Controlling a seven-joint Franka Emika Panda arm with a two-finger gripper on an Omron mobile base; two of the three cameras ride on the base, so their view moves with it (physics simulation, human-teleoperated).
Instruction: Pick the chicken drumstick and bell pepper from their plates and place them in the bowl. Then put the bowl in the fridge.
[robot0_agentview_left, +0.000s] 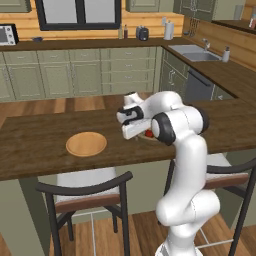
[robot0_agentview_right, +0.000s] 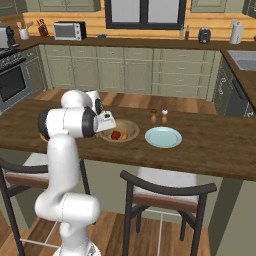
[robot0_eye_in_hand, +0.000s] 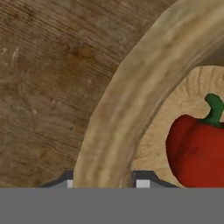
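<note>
No legible text (microwave (robot0_agentview_right: 69, 30) perhaps blurred).

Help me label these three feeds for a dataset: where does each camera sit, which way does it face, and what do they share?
Left base view: behind the arm on its left, looking forward and down over the counter at the wooden plate; arm rises lower right.
Right base view: behind on its right, facing the bowl and teal plate; arm lower left.
Hand view: on the hand, looking down at the bowl's rim between the fingers, beside the bell pepper.
Shared: bowl and pepper.
</note>
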